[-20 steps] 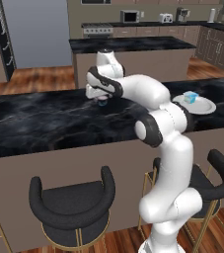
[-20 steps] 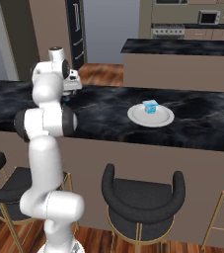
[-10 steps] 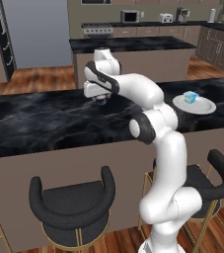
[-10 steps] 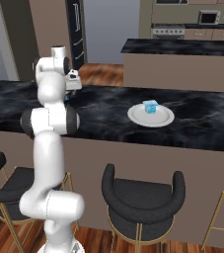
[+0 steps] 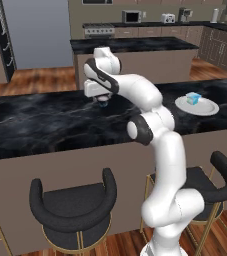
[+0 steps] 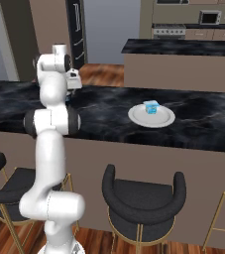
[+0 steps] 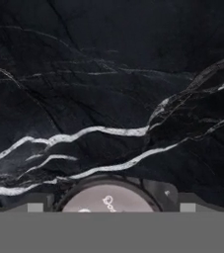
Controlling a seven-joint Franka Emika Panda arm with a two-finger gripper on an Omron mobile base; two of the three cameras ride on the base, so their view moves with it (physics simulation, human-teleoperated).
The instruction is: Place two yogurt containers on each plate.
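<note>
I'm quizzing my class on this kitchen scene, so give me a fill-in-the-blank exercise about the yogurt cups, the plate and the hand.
1. The white plate carries ____ light blue yogurt container.
2. The plate rests on a black ____ counter.
3. In the hand view, a dark cup with a pale ____ sits below the hand.

Missing words: one; marble; top

My two base cameras sit behind me, one off to each side, looking forward and down over my arm; both take in the black marble counter (image 5: 45,120) and the white plate (image 6: 151,117) well off to my hand's right. My hand camera stares straight down, very near the marble, a pale-topped yogurt cup (image 7: 108,200) directly beneath.
</note>
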